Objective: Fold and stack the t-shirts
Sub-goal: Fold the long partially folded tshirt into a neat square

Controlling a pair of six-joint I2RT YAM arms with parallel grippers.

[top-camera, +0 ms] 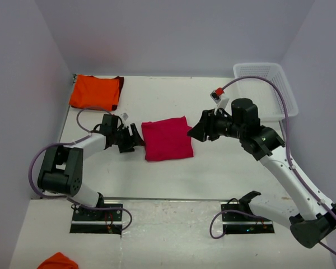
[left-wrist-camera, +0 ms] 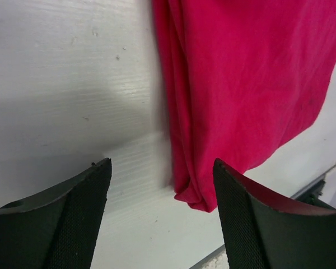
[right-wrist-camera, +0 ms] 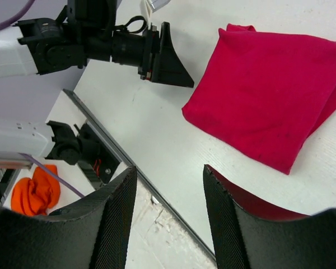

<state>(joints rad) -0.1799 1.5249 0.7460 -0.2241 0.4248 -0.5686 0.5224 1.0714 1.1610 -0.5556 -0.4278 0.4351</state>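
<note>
Centrally, crimson-pink t-shirt [top-camera: 167, 139] lies folded, roughly square, on white counter [top-camera: 224, 162]. Only top view shows orange t-shirt [top-camera: 94, 92]: folded, far-left corner, dark edge. Both wrist views reveal soft layered fold edge. Left end effector [top-camera: 135, 138] and right end effector [top-camera: 195, 131] flank crimson-pink t-shirt, both open, empty.

Folded t-shirt [top-camera: 167, 139] on table [top-camera: 173, 185] between left gripper [top-camera: 135, 138] and right gripper [top-camera: 194, 133], other t-shirt [top-camera: 94, 92] beyond the left gripper, basket [top-camera: 257, 65] beyond the right gripper.
</note>
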